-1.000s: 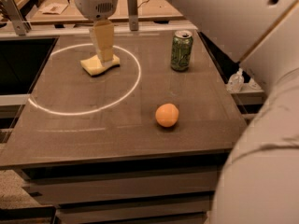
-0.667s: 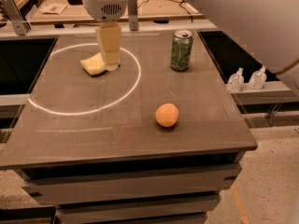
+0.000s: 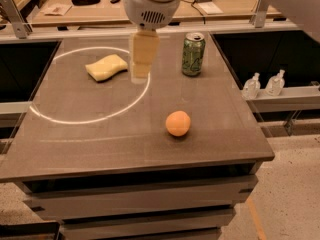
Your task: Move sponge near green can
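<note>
The pale yellow sponge [image 3: 106,67] lies flat on the dark table [image 3: 100,139], inside a white ring of light at the back left. The green can [image 3: 193,54] stands upright at the back centre-right, silver top showing. My gripper [image 3: 140,74] hangs from the white wrist between the two, just to the right of the sponge and left of the can, its pale yellow fingers pointing down. It holds nothing that I can see, and the sponge lies apart from it.
A round orange fruit [image 3: 178,123] sits on the table in front of the can. Two small clear bottles [image 3: 264,84] stand on a ledge to the right. A cluttered wooden bench [image 3: 100,9] runs behind the table.
The gripper has moved right, off the sponge, and now hangs between sponge and can. The sponge stays in its place at the back left. The arm has swung out of the right foreground.
</note>
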